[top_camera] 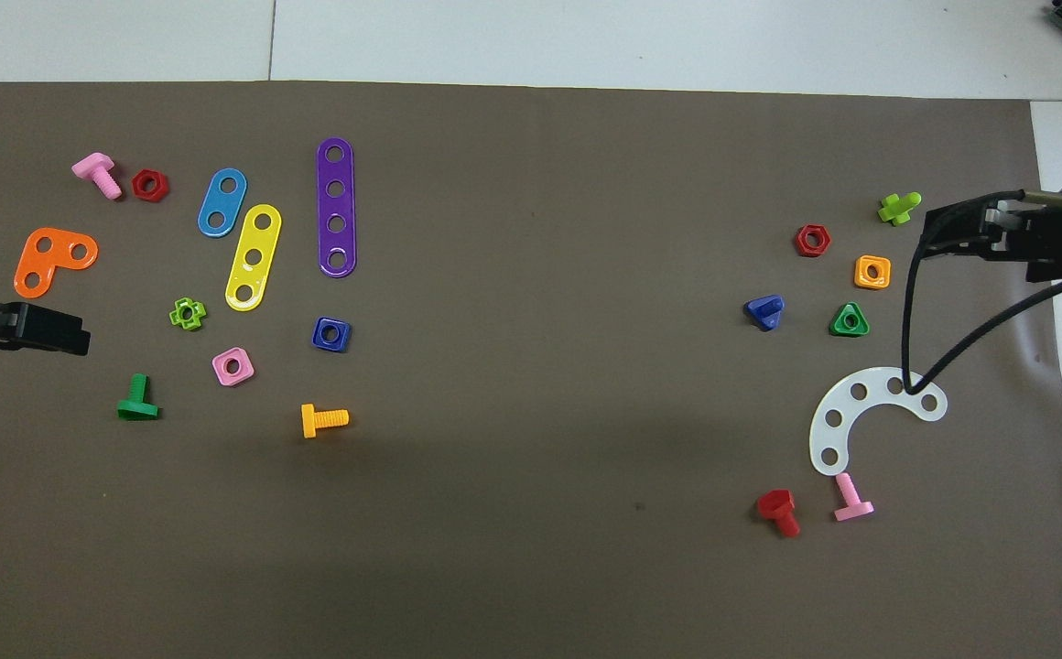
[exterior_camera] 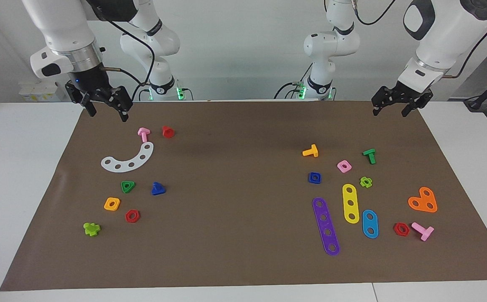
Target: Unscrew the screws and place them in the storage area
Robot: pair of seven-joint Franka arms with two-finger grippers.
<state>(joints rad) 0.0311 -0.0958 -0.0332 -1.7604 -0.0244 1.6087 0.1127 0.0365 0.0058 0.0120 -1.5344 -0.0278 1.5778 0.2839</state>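
The dark-blue bolt (exterior_camera: 158,189) (top_camera: 764,311) is seen lying on the brown mat (exterior_camera: 243,260) toward the right arm's end of the table, beside the green triangular nut (exterior_camera: 127,186) (top_camera: 849,320) and well apart from both grippers. The right gripper (exterior_camera: 107,112) (top_camera: 970,233) is held raised over the mat's edge by the robots, fingers spread wide and nothing gripped. The left gripper (exterior_camera: 390,111) (top_camera: 32,329) is held likewise at the other end, open and empty; no legible writing is seen.
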